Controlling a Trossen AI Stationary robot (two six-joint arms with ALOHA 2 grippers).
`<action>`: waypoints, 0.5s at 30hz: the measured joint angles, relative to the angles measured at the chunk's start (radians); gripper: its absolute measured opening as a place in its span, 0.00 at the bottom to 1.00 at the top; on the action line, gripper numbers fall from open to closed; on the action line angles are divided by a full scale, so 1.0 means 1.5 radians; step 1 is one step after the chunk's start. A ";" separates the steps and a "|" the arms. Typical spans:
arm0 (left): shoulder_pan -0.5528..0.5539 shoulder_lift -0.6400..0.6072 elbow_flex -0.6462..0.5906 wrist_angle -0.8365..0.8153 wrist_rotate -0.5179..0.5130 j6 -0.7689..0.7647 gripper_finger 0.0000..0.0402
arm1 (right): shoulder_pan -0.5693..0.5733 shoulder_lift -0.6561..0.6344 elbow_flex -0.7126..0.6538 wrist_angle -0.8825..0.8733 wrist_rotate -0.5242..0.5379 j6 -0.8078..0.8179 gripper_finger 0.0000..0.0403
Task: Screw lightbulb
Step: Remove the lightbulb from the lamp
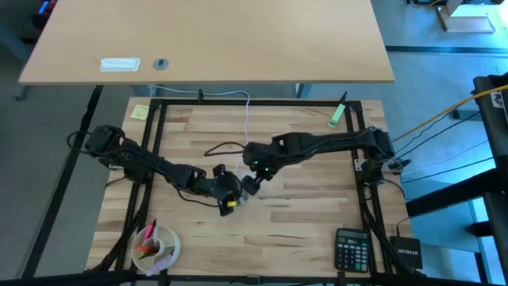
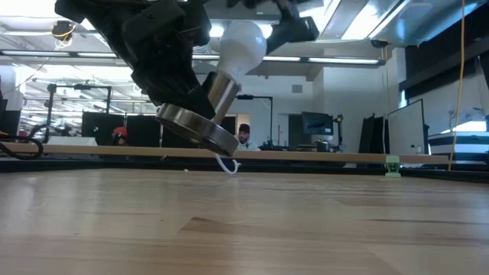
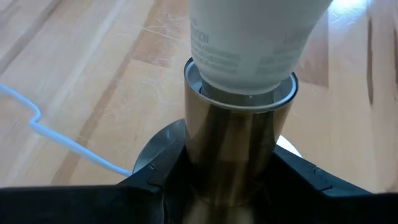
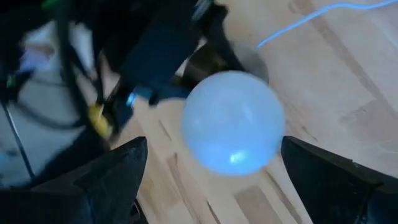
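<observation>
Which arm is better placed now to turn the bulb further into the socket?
Right. Its open pincer sits around the bulb without gripping it, ready to close and twist. The left pincer is shut on the socket, holding it tilted above the table.

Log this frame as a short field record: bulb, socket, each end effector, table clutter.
lightbulb: white lightbulb seated in the socket's mouth, tilted
socket: metal socket lifted off the table, its round base tilted
left end effector: shut on the socket barrel, mid-table
right end effector: open, fingers either side of the lightbulb, not touching
cord: thin white cord lying on the wood
clutter: calculator, cup
</observation>
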State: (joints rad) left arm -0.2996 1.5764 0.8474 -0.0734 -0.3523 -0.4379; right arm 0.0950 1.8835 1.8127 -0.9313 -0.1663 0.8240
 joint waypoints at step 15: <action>0.000 -0.001 0.001 0.004 -0.024 -0.035 0.40 | -0.017 0.001 -0.059 0.071 0.013 0.089 0.92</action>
State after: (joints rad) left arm -0.2993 1.5753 0.8486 -0.0669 -0.3878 -0.4903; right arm 0.0692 1.8847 1.7237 -0.8249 -0.1463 0.9574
